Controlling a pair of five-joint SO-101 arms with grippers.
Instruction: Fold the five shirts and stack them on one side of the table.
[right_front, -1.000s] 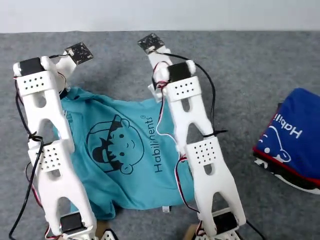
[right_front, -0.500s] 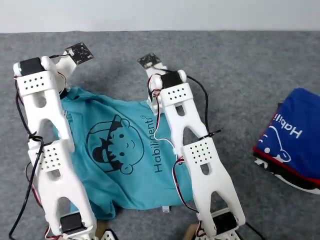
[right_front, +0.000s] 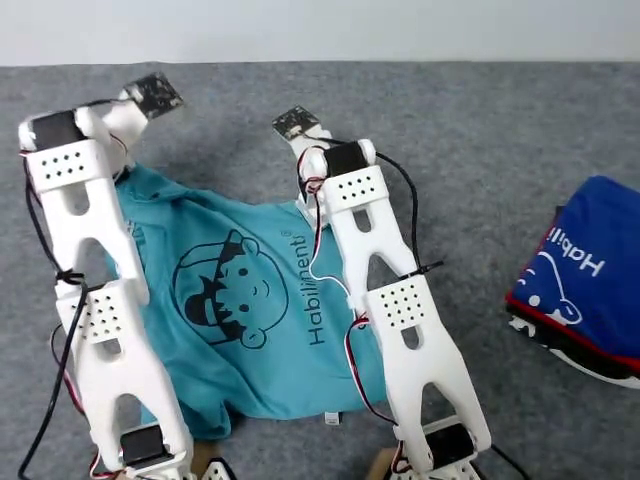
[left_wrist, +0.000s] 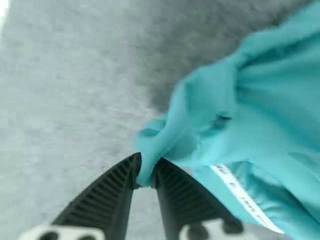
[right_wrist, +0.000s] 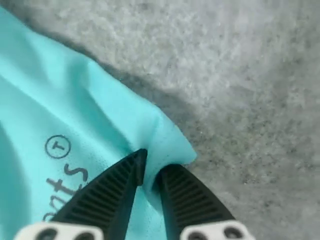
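Teal shirt (right_front: 260, 370): unfolded; one corner nipped between fingers of my left gripper (left_wrist: 145, 177), another in my right gripper (right_wrist: 150, 175). Blue shirt (right_front: 585, 270): folded, well apart. I judge this fold not yet made.

High view: bright, even, diffuse overhead light. No glare on the table (right_front: 480, 150). 2 white arms (right_front: 390, 300) are bright but not blown out, with faint soft shadows beside them on the shirt (right_front: 250, 340). Thin dark shadow under the stack (right_front: 585, 270). Left wrist view: raised shirt (left_wrist: 240, 125) fold drops a soft dark patch on the table (left_wrist: 50, 100); 1 frame corner washes to white. Right wrist view: narrow shadow along the shirt (right_wrist: 60, 100) edge.
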